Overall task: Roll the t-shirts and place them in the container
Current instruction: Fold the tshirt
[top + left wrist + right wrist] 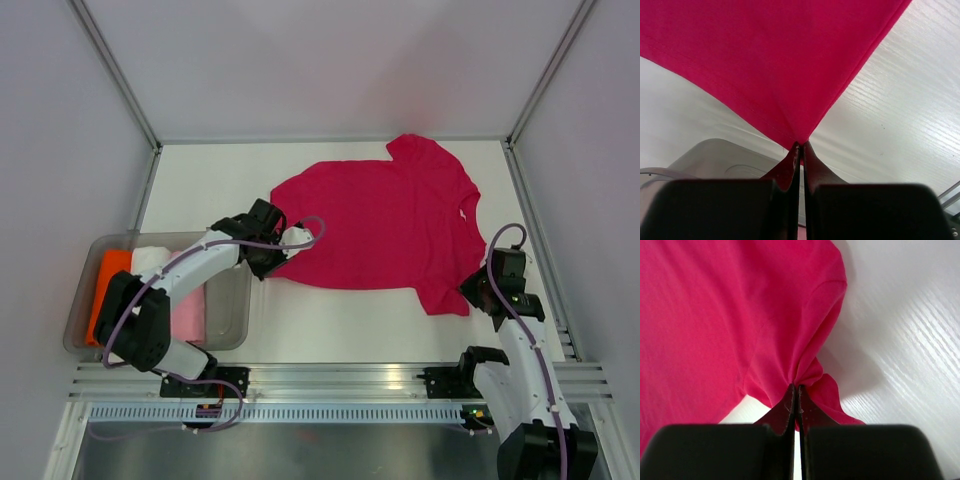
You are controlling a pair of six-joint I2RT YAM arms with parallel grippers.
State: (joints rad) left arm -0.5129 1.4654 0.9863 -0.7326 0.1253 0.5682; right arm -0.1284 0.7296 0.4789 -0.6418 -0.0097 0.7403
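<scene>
White table [330,330]: magenta t-shirt [385,225] spread flat; left gripper [800,148], right gripper [796,388] pinching its edges.

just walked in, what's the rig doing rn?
Both arms are gripping the magenta t-shirt, which lies spread out on the white table. The left claw is shut on a corner of the hem. The right claw is shut on the near sleeve, bunching the cloth there. The shirt is not yet rolled. An orange shirt, a white shirt and a pink shirt sit in the clear bin by the left arm.
</scene>
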